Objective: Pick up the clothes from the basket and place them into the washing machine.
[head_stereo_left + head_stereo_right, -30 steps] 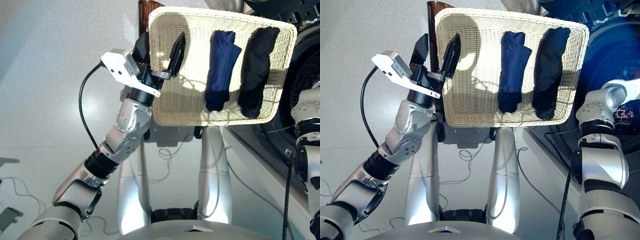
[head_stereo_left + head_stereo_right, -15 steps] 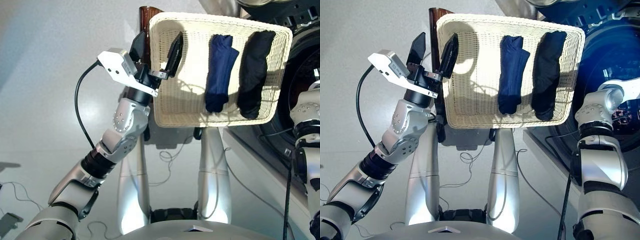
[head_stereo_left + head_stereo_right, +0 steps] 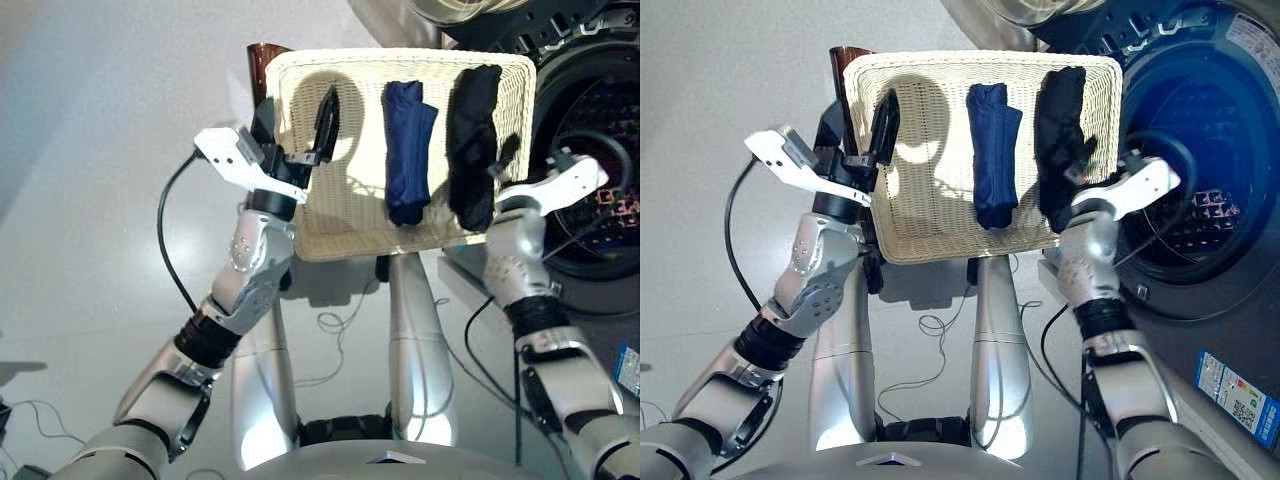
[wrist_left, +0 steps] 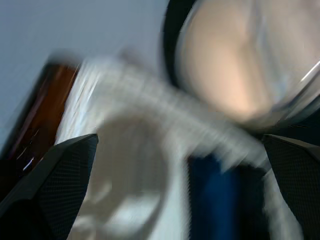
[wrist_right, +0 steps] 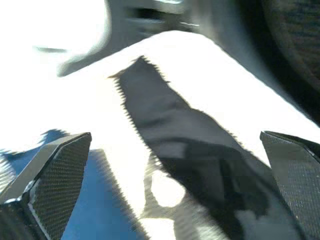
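The right claw [image 3: 1087, 172] is hovering wide open just at 3 o'clock of the black tube-shaped cloth bundle [image 3: 1058, 140], which is lying 12-to-6 in the cream-white woven wicker basket [image 3: 930, 225].

The right gripper [image 5: 170, 190] shows its two black fingers [image 5: 50, 175] spread wide apart at the lower corners; between them lies the black bundle [image 5: 170, 135] on the bright basket [image 5: 85, 95]; the navy blue bundle [image 5: 95, 205] lies beside it; all blurred.
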Tool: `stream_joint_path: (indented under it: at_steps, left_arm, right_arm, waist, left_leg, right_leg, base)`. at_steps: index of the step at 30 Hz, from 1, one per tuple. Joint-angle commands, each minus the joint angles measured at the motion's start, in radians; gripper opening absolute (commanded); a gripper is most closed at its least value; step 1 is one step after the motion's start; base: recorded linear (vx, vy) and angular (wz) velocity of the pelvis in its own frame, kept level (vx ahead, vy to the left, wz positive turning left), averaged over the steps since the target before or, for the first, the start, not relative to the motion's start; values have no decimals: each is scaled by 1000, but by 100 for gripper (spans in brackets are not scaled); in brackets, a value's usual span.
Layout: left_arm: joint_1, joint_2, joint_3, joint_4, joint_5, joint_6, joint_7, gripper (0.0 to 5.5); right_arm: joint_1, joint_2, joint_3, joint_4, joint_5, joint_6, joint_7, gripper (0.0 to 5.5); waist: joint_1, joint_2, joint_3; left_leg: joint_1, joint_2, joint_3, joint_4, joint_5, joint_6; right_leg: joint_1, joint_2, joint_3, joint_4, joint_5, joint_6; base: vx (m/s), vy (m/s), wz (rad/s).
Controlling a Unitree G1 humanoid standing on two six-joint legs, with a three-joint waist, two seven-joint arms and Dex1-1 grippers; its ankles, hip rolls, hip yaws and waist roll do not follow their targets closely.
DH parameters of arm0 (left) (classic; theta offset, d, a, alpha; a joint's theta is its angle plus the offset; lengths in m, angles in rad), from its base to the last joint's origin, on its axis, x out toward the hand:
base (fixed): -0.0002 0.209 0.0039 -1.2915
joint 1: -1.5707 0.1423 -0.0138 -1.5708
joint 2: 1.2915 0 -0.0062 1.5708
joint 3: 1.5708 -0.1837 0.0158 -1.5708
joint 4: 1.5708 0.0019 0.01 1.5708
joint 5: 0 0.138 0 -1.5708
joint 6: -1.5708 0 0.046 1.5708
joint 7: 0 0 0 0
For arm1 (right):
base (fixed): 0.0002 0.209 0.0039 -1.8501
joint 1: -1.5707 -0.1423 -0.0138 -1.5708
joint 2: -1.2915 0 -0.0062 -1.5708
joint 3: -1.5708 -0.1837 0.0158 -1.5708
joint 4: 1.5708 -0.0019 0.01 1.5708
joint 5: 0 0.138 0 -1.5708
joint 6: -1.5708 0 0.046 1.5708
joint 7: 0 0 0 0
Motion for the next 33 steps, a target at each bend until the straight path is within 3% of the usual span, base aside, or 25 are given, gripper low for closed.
stream_joint_path:
  at_steps: [1,3,8,13,18,23,28,29,33]
  left_arm:
    - [-41,22,-62,-1,147,3,-8,550]
    - [-74,33,-105,59,256,11,-17,550]
    - [-135,-40,-173,209,267,-1,0,550]
    - [-218,-78,-214,296,285,-12,14,550]
    - [-290,-128,-218,379,286,-20,65,550]
    - [-317,-209,-219,504,229,-13,108,550]
    - [-339,-246,-221,579,209,-2,128,550]
    - [-336,-260,-226,597,191,2,130,550]
    - [-360,-286,-211,654,146,4,151,550]
  right_arm:
    - [-34,-83,-11,-153,-176,-15,23,550]
    - [-68,-139,18,-232,-317,2,15,550]
    - [-225,-196,141,-355,-532,36,1,550]
    - [-425,-195,288,-306,-600,60,19,550]
    - [-572,-82,402,-278,-564,69,52,550]
    - [-658,62,483,-258,-530,79,63,550]
    - [-694,129,517,-258,-515,82,54,550]
    - [-698,171,536,-262,-507,85,53,550]
    - [-730,240,563,-265,-516,90,39,550]
  waist:
    - [7,-23,-15]
    - [0,-35,-15]
    - [-5,-49,-15]
    - [-7,-70,-15]
    - [-8,-100,-15]
    - [-11,-105,-15]
    - [-15,-103,-15]
    - [-16,-102,-15]
    - [-20,-106,-15]
  left_leg:
    - [56,22,24,-102,50,-39]
    - [58,27,24,-97,49,-41]
    - [67,39,25,-90,47,-45]
    - [61,54,16,-76,45,-56]
    - [44,74,8,-72,53,-66]
    - [11,80,-7,-52,54,-75]
    - [-20,83,-10,-38,55,-82]
    - [-11,86,-13,-13,17,-88]
    - [-45,93,-11,6,14,-92]
  right_leg:
    - [19,16,9,-36,-30,0]
    - [17,21,8,-30,-33,2]
    - [15,28,5,-13,-40,4]
    - [3,41,-5,6,-47,4]
    - [-20,60,-19,17,-49,3]
    - [-63,70,-29,55,-65,-5]
    - [-98,70,-32,78,-68,-8]
    - [-91,70,-38,107,-103,-7]
    - [-129,77,-36,117,-99,-8]
  base:
    - [0,0,0]
    - [0,0,0]
    - [0,0,0]
    - [-3,-15,-21]
    - [-14,-74,-125]
    - [-14,-75,-67]
    - [6,-40,22]
    - [73,-35,-8]
    - [18,-10,1]
